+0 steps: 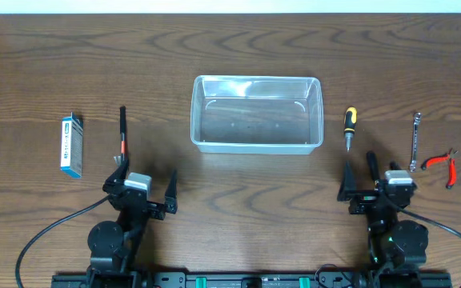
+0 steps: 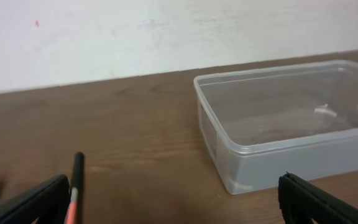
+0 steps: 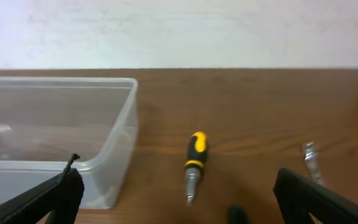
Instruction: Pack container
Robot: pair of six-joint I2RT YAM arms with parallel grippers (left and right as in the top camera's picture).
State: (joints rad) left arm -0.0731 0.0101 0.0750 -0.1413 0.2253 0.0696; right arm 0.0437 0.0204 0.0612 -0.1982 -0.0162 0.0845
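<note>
The container (image 1: 195,112) is a clear, empty plastic tub in the middle of the table. It also shows at the right of the left wrist view, container (image 2: 229,155), and at the left of the right wrist view, container (image 3: 114,149). My left gripper (image 1: 146,174) (image 2: 169,202) stands open near the front edge, short of the tub's left corner, nothing between its fingers. My right gripper (image 1: 377,172) (image 3: 179,196) is open too, off the tub's right end, with a yellow-and-black screwdriver (image 1: 349,126) (image 3: 194,158) lying just ahead of it, untouched.
A thin black-and-red tool (image 1: 122,132) (image 2: 76,186) lies by my left gripper's left finger. A small blue-and-white box (image 1: 71,145) sits at the far left. At the right lie a silver wrench (image 1: 414,142) (image 3: 311,160) and red-handled pliers (image 1: 442,166).
</note>
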